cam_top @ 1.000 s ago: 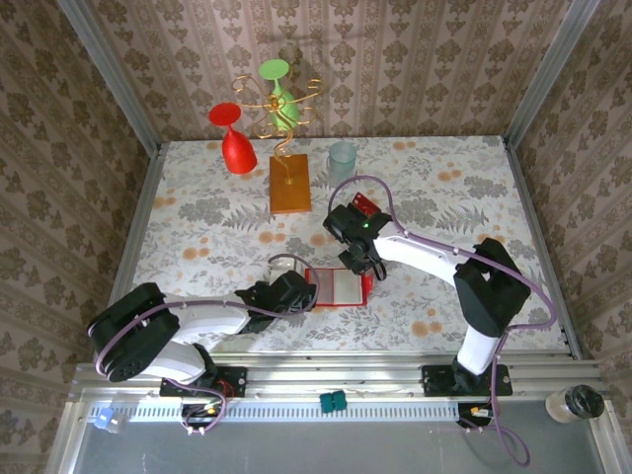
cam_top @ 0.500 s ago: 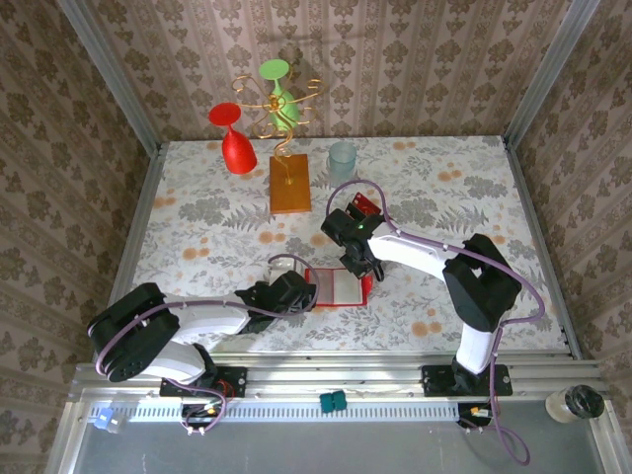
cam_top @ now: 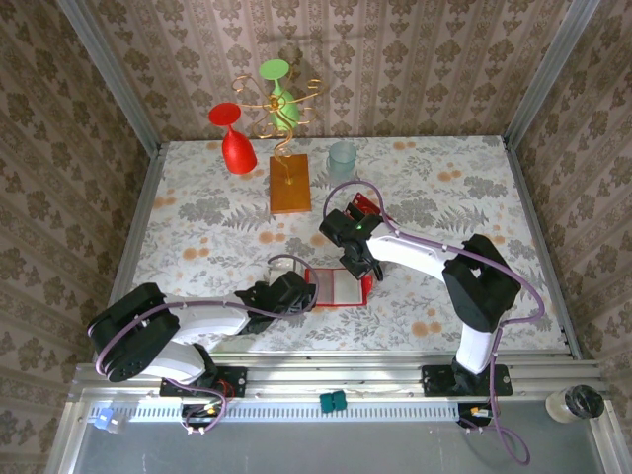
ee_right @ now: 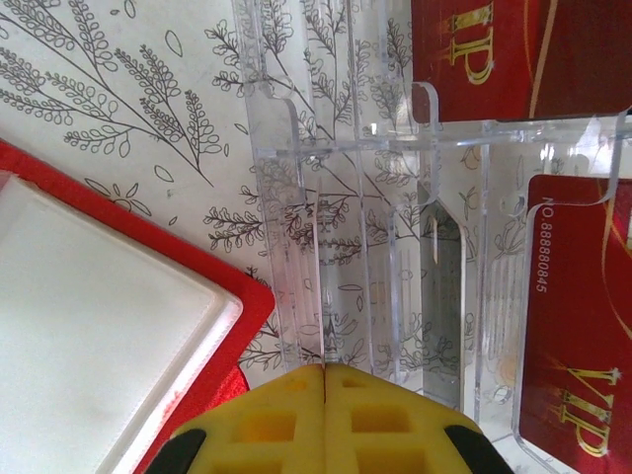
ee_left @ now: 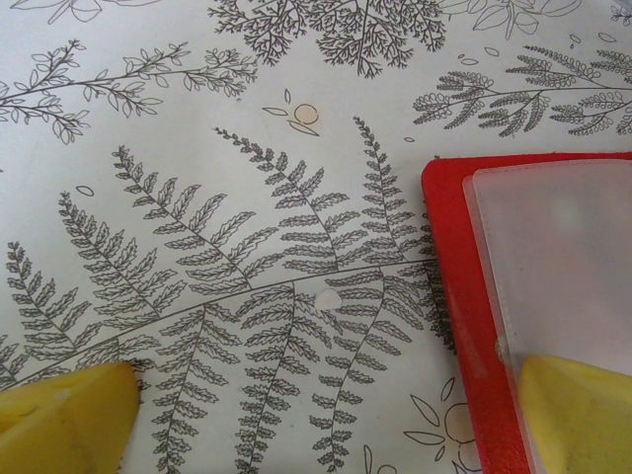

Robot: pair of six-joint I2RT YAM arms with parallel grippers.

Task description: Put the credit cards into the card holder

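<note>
The card holder [cam_top: 336, 286] lies open on the table, red with a pale clear pocket [ee_left: 563, 267]. My left gripper [ee_left: 321, 415] stands open at its left edge, one yellow fingertip [ee_left: 578, 410] resting on the pocket and the other on the tablecloth. Two red credit cards [ee_right: 513, 49] [ee_right: 578, 336] with gold VIP lettering sit in a clear plastic tray [ee_right: 375, 197]. My right gripper [ee_right: 324, 373] is shut, its pads meeting right at a thin clear divider of that tray, beside the holder's corner [ee_right: 148, 232]. In the top view it [cam_top: 354, 265] hovers between tray and holder.
At the back stand an orange wooden block with a wire stand [cam_top: 289, 183], a red goblet [cam_top: 235, 143], a green goblet [cam_top: 278, 84] and a clear cup [cam_top: 342, 155]. Papered walls close in the table on three sides.
My right gripper has closed its jaws and its arm has shifted slightly left over the tray. The left arm and the card holder have not moved.
</note>
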